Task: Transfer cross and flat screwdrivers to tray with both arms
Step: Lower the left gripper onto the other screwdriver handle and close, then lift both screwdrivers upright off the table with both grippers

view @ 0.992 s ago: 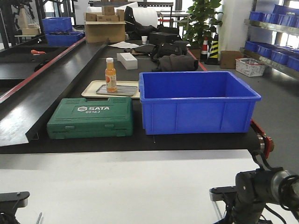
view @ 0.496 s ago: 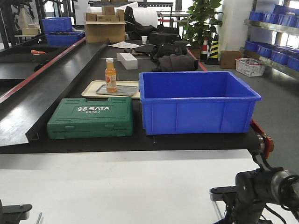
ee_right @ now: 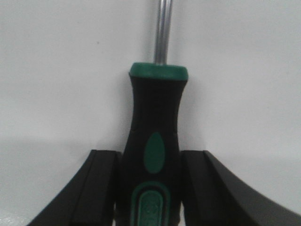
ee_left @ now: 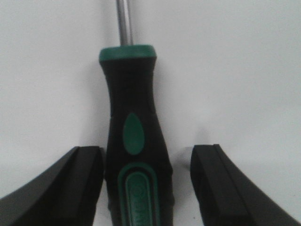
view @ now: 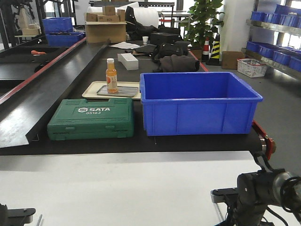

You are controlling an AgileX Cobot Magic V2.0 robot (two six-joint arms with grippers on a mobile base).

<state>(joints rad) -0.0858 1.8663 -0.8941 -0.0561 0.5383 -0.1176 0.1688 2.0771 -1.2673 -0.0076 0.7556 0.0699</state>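
In the left wrist view a screwdriver [ee_left: 131,94] with a black-and-green handle lies on the white table, shaft pointing away. My left gripper [ee_left: 148,151] straddles its handle and is open: the left finger is at the handle and a gap shows beside the right finger [ee_left: 211,179]. In the right wrist view the other screwdriver [ee_right: 157,103] lies the same way, and my right gripper [ee_right: 150,155] is shut on its handle, both fingers pressed against it. The grey metal tray [view: 123,92] sits far off on a beige tray.
A green SATA toolbox [view: 91,118] and a large blue bin [view: 200,103] stand on the black bench beyond the white table [view: 131,188]. An orange bottle [view: 111,75] stands on the grey tray. My arms show at the bottom corners, left [view: 16,215] and right [view: 263,190].
In the front view the left arm has sunk lower at the bottom left corner. The right arm has not moved.
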